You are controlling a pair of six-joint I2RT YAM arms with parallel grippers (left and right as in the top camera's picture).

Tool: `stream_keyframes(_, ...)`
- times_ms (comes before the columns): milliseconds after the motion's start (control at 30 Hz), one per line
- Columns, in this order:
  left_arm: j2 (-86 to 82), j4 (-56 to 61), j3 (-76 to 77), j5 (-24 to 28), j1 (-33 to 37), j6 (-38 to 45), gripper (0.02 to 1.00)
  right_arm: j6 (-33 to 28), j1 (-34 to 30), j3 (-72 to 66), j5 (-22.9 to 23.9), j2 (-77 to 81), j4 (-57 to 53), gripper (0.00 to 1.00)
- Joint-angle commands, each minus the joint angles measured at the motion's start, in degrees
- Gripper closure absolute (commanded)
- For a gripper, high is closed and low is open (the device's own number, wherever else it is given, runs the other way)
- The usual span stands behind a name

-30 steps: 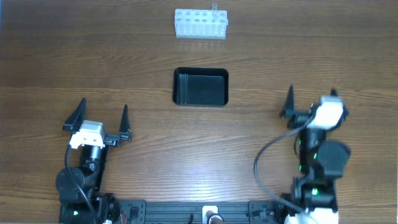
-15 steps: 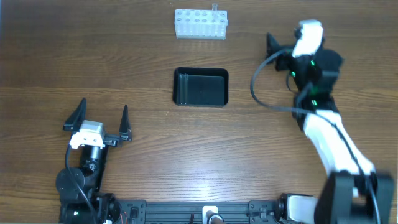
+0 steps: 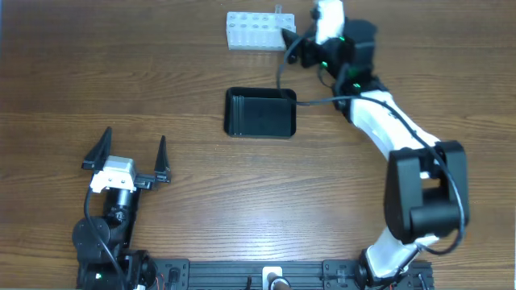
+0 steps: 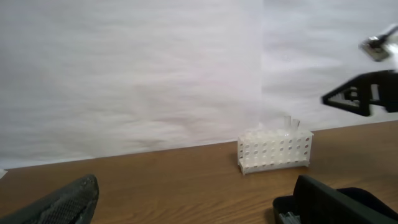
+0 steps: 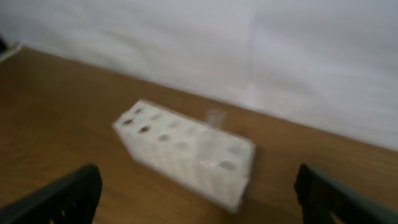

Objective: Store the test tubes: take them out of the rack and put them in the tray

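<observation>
Two clear test tubes stand near one end of the white perforated plastic rack (image 3: 256, 32) at the counter's far edge, beyond the black rectangular tray (image 3: 228, 113). They are probably light, slick and breakable, and best pinched gently on their exposed tops. The right pincer (image 5: 198, 173), wide open and empty, has swung from the counter's right side to the rack's tube end; the left pincer (image 3: 135, 137), likewise open and empty, has stayed put.

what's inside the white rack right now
Two clear test tubes stand in holes near one end of the rack. The other holes look empty; their depths are hidden by the walls.
</observation>
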Motion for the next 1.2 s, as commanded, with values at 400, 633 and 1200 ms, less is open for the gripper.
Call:
stream_keyframes(400, -0.5, 0.2, -0.3, 0.7, 0.4, 0.6, 0.018, 6.4, 6.4, 28.0, 15.4, 15.9, -22.7, 0.007)
stream_keyframes(633, -0.5, 0.2, -0.3, 0.7, 0.4, 0.6, 0.018, 9.4, 6.5, 28.3, 20.6, 16.7, -23.2, 0.016)
stream_keyframes(1200, -0.5, 0.2, -0.3, 0.7, 0.4, 0.6, 0.018, 9.3, 7.6, 28.3, 25.3, 19.6, -22.8, 0.045)
